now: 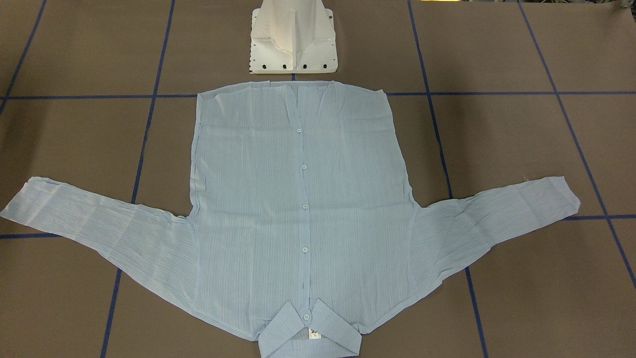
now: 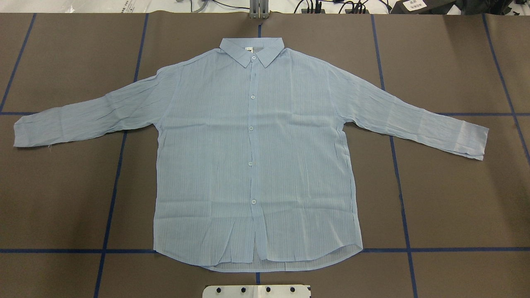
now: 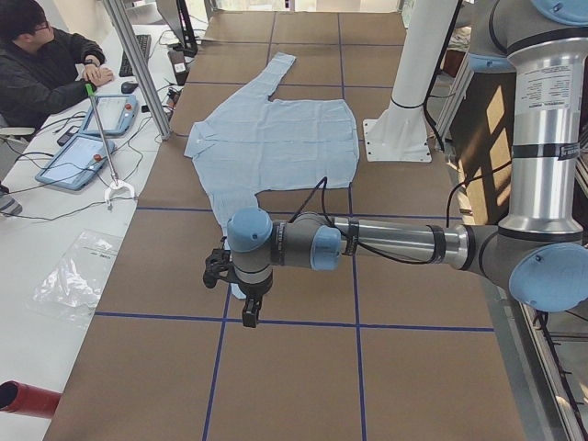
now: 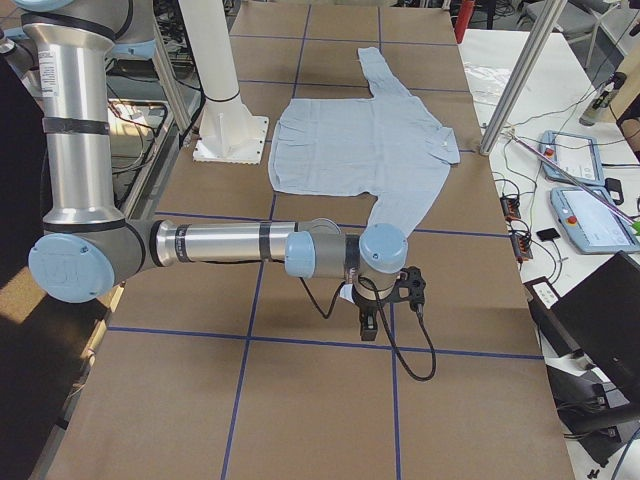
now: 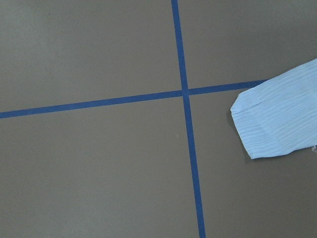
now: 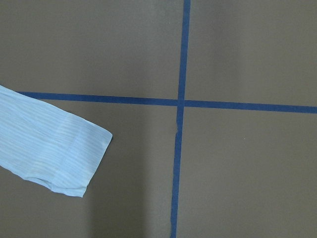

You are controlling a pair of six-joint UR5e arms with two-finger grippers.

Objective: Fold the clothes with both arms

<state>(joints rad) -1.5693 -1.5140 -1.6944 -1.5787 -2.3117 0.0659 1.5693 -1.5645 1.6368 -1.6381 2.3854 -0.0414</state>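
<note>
Shirt [image 2: 252, 145] spread flat; cannot tell if left gripper [image 3: 249, 318], right gripper [image 4: 369, 332] are clenched

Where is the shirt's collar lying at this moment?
In the overhead view the collar lies at top centre, at the end of the flat-spread shirt farthest from the white pedestal base.

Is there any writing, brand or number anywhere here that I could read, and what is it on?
No text is readable.
Neck label of the shirt: dark marks, too small to read.
White sticker on the dark box: print blurred.
Two tablets: screens too small to read.
</note>
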